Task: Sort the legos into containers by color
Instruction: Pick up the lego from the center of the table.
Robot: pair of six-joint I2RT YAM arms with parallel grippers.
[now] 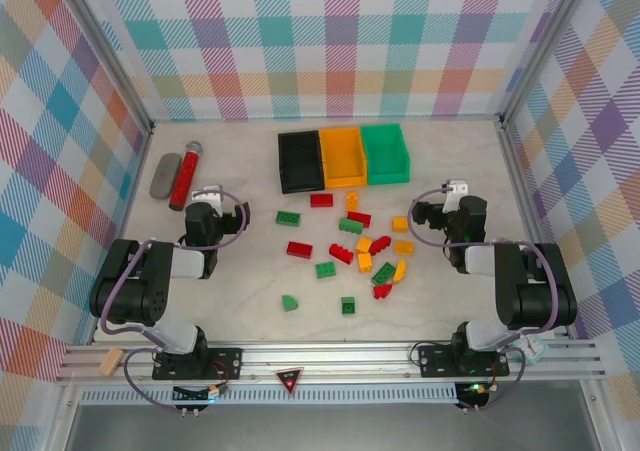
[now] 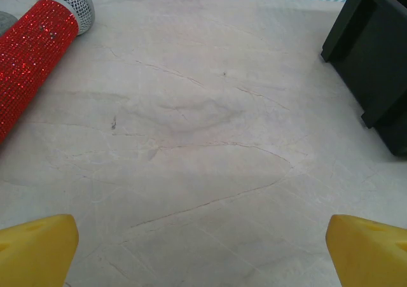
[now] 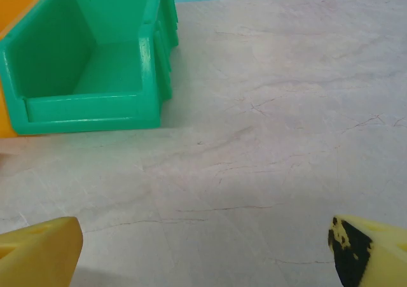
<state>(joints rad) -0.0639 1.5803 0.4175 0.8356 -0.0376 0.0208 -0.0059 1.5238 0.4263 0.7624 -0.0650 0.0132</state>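
**Both pincers spread wide and gripping nothing; bricks loose on the table between them**

The left pincer [image 2: 202, 252] is fully released. In its wrist view the two yellow fingertips [image 2: 35, 249] sit at the bottom corners with bare table [image 2: 191, 147] between them, touching nothing. Ahead of it to the left lies a red glitter microphone [image 2: 32, 58] with a grey mesh head. In the top view a grey oval object [image 1: 164, 175] lies just beside the microphone. Ahead to the right stands a corner of the black bin [image 2: 375, 64].

The right pincer [image 3: 205, 252] is spread just as far, with only tabletop between its fingers; its right fingertip carries a black patch. Ahead and to its left stands the green bin [image 3: 89, 64], with the orange bin [image 3: 16, 4] pressed against the green bin's left side.

From above, the three bins stand in a row at the far side, touching: black, orange, green from left to right. The legos [image 1: 341, 254], a mix of red, green and orange, lie scattered on the table between the two arms, all outside the bins and mostly nearer the right pincer. A red and an orange brick lie just short of the orange bin. Two orange bricks lie near the right pincer, to its left. Two green bricks lie apart from the cluster, nearest the bases. Bare tabletop separates the left pincer from the closest bricks.
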